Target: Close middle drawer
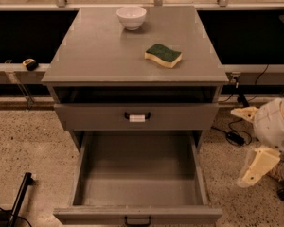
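Note:
The middle drawer (137, 215) is pulled far out of the grey cabinet (109, 51). Its deep, plain grey box is empty, and its small dark loop handle sits at the bottom edge of the view. Above it, the drawer with a white tag on its handle (137, 117) stands slightly out from the cabinet. My gripper (244, 145) hangs to the right of the cabinet, level with the open drawer's right side and apart from it. Its two cream fingers are spread and hold nothing.
A white bowl (131, 17) and a green-and-yellow sponge (163, 55) lie on the cabinet top. Cables and a black plug (234, 137) lie on the speckled floor to the right. A black pole (20, 197) leans at lower left. Dark shelving runs behind.

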`<state>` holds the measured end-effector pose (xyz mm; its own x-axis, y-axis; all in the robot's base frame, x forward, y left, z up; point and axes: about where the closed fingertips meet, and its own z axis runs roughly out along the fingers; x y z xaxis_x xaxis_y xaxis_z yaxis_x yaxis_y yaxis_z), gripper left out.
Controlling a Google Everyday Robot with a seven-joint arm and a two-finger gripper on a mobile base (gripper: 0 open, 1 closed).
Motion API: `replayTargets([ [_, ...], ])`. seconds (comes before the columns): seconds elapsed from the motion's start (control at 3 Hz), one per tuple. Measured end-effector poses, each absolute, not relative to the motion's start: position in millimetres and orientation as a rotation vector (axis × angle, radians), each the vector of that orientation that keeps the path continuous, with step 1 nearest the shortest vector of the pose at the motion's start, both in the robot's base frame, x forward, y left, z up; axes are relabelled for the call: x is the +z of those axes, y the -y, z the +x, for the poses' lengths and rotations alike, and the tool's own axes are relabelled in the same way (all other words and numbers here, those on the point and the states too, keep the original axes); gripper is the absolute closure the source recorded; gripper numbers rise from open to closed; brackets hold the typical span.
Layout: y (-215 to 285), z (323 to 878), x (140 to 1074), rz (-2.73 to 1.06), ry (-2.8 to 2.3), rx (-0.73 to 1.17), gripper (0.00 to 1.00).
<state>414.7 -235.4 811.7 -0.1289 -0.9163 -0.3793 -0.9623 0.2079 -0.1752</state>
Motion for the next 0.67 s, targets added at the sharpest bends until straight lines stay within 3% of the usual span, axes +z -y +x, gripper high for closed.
replayTargets([
  [0.67, 231.8, 422.8, 803.4, -1.795, -1.87, 0.105, 0.0],
])
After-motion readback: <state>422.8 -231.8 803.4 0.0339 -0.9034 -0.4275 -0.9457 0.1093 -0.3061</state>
